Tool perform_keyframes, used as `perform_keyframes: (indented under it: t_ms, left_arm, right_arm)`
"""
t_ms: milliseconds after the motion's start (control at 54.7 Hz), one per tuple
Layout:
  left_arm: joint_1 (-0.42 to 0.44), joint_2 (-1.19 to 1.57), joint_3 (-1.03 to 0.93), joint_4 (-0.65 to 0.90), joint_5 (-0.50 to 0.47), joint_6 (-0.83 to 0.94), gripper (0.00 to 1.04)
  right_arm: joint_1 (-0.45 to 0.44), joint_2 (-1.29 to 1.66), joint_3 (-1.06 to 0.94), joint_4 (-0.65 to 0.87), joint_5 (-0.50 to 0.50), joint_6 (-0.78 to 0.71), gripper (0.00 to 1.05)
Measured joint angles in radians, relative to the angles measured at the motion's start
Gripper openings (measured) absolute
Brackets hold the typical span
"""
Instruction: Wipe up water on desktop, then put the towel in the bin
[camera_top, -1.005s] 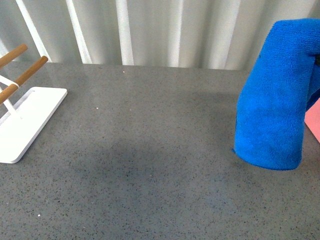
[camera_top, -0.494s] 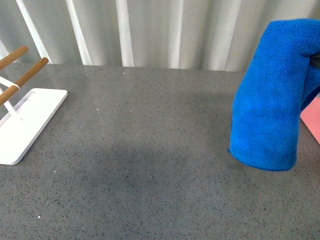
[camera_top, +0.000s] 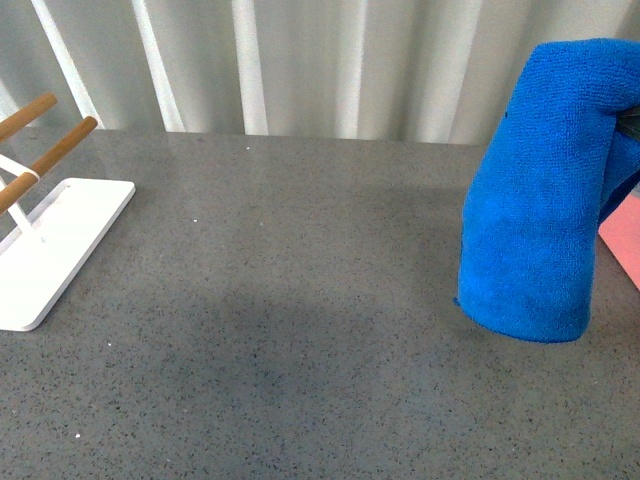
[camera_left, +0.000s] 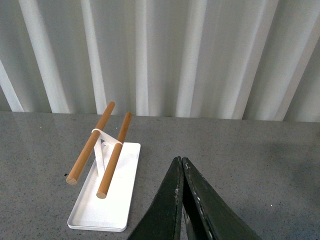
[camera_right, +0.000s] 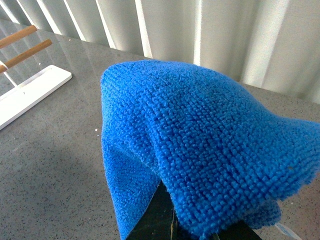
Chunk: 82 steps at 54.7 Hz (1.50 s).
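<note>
The blue towel (camera_top: 545, 190) hangs folded above the right side of the speckled grey desktop (camera_top: 300, 300), its lower end just over the surface. A sliver of the salmon-pink bin (camera_top: 625, 232) shows at the right edge behind the towel. In the right wrist view the towel (camera_right: 210, 145) drapes over my right gripper (camera_right: 175, 225), which is shut on it; only the dark finger bases show beneath the cloth. My left gripper (camera_left: 181, 161) is shut and empty above the desktop (camera_left: 250, 160), near the rack. No water is visible.
A flat white rack base (camera_top: 50, 250) with wooden bars (camera_top: 45, 150) stands at the left edge of the desk; it also shows in the left wrist view (camera_left: 107, 190). A white pleated curtain (camera_top: 300, 60) runs along the desk's far edge.
The towel has shifted slightly to the left and a little lower over the last second. The rack has not moved.
</note>
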<state>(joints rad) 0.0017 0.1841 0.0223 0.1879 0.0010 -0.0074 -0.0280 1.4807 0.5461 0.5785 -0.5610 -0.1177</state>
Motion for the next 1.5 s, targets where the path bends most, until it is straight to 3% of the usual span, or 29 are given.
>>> perform_keyframes:
  t_ms: [73,183,457,585,713,859,987,1133,1499]
  left_arm:
    - [0.0,-0.017,0.0,-0.017,0.0,0.0,0.04]
    - [0.0,-0.157,0.0,-0.18,0.0,0.0,0.04]
    - [0.0,-0.18,0.0,-0.187,0.0,-0.001,0.05]
    - [0.0,-0.18,0.0,-0.187,0.0,0.0,0.33]
    - [0.0,-0.181,0.0,-0.187,0.0,0.0,0.53]
    - [0.0,-0.181,0.0,-0.187,0.0,0.0,0.74]
    - [0.0,-0.181,0.0,-0.187,0.0,0.0,1.0]
    - [0.0,-0.181,0.0,-0.187,0.0,0.002,0.98]
    - [0.0,-0.181,0.0,-0.187,0.0,0.002,0.98]
  right_arm:
    - [0.004,0.0,0.0,0.0,0.004,0.0,0.03]
    - [0.01,0.0,0.0,0.0,0.003,0.001,0.03]
    - [0.015,-0.003,0.001,-0.029,0.009,-0.002,0.03]
    - [0.034,0.009,0.055,-0.184,0.102,-0.063,0.03]
    - [0.05,0.086,0.124,-0.346,0.192,-0.14,0.03]
    - [0.063,0.194,0.191,-0.45,0.237,-0.211,0.03]
    - [0.065,0.323,0.3,-0.512,0.287,-0.26,0.03]
    - [0.072,0.457,0.439,-0.592,0.296,-0.271,0.03]
    - [0.108,0.587,0.43,-0.525,0.279,-0.258,0.03]
